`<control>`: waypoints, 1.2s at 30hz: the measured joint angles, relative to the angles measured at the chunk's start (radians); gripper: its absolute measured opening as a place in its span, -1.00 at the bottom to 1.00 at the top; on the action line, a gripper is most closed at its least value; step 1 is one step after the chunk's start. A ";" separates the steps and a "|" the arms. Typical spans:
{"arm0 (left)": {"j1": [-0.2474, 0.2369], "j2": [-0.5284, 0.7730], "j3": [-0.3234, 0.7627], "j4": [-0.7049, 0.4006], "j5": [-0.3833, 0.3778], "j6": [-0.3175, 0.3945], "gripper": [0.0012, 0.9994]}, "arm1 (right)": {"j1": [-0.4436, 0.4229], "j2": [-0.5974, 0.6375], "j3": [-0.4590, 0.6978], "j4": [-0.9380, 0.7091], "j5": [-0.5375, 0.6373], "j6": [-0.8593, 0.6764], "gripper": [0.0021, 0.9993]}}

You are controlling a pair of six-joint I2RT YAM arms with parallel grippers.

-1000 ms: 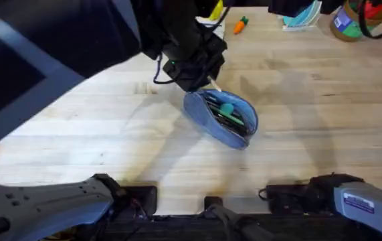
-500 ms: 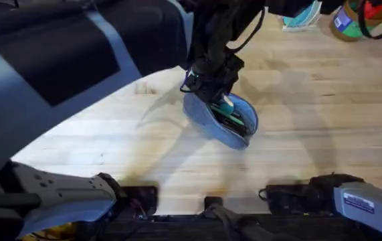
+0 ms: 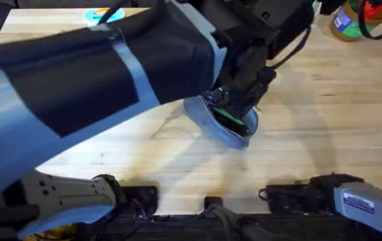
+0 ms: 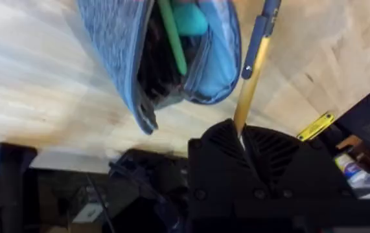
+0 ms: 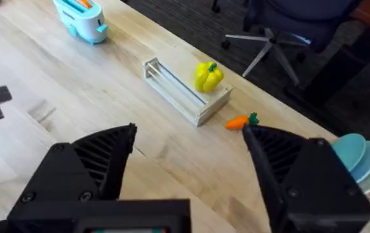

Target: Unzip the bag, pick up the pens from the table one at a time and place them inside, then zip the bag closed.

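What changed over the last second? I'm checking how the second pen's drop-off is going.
The left arm swung right, from the pencil pouch's upper-left end to over its open mouth. Its tool is shut on the yellow-tan pen, tip beside the opening. The pouch, the green pen inside it, and the right tool, open, stayed put.

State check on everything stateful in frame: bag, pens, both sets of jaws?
bag: unzipped, mouth gaping, lying on the table
green pen: inside the bag
yellow-tan pen: clamped in the left gripper, tip beside the bag's mouth, not yet inside
left gripper: jaws shut on the yellow-tan pen, over the bag
right gripper: jaws open, holding nothing, above the table
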 joint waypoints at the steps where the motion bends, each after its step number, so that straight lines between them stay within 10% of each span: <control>1: -0.003 0.000 0.000 0.000 0.009 -0.004 -0.92 | 0.000 0.000 0.000 -0.004 0.000 0.000 1.00; 18: -0.004 0.000 0.000 -0.027 0.052 -0.027 -0.92 | 0.000 0.000 0.000 -0.065 0.000 0.000 1.00; 36: -0.038 0.000 0.000 -0.118 -0.019 -0.315 -0.91 | 0.000 0.000 0.000 -0.065 0.000 0.000 1.00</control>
